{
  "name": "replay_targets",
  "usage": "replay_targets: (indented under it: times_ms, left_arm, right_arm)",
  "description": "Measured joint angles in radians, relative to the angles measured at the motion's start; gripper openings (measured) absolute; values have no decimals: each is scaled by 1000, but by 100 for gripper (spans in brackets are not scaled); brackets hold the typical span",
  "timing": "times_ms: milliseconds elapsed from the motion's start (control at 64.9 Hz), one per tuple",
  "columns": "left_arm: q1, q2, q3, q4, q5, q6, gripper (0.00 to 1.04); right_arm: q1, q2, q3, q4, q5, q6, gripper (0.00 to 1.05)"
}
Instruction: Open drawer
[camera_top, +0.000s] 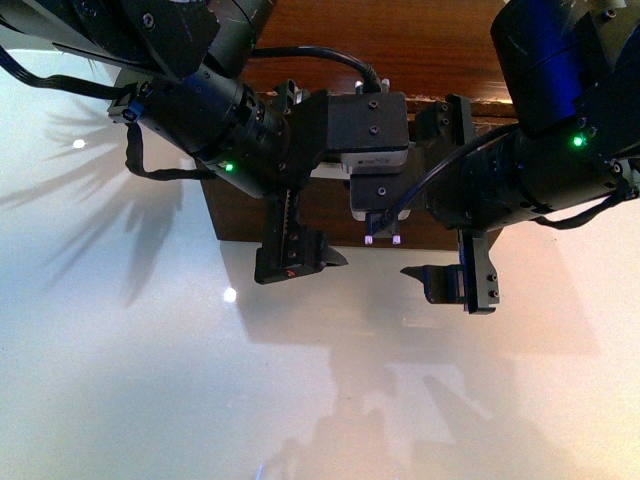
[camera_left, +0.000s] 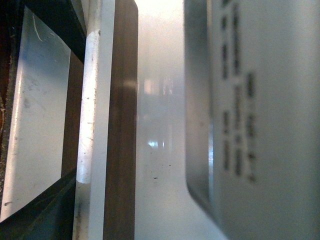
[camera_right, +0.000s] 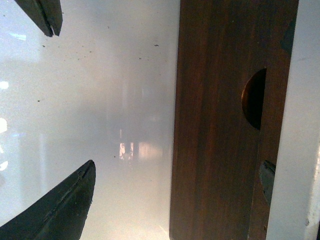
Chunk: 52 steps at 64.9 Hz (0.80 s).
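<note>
The dark-brown wooden drawer (camera_top: 235, 215) shows in the front view behind both arms, mostly hidden by them. In the right wrist view its front (camera_right: 215, 125) has a half-round notch (camera_right: 255, 97) in one edge, next to a white strip (camera_right: 295, 150). My right gripper (camera_top: 425, 190) is open and empty, its fingertips (camera_right: 65, 205) over the white table just off the drawer front. My left gripper (camera_top: 300, 180) is open beside it. The left wrist view shows a white bar (camera_left: 92, 125) under clear tape (camera_left: 40, 115) along a brown edge (camera_left: 122, 125).
The glossy white table (camera_top: 300, 400) stretches out in front of the drawer unit, with the arms' shadows on it. The wooden cabinet top (camera_top: 400, 50) lies behind the arms. A blurred grey body (camera_left: 260, 125) fills one side of the left wrist view.
</note>
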Motion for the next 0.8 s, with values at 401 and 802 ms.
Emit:
replay_targets:
  times_ms: [401,802]
  left_arm:
    - [-23,-121,-218,93,19,-8,96]
    - [-52,-222,-416,178,23,-21,96]
  right_arm:
    - [71,-119,-208,91,34,14,96]
    - [168,-213,-383,166,101,85,96]
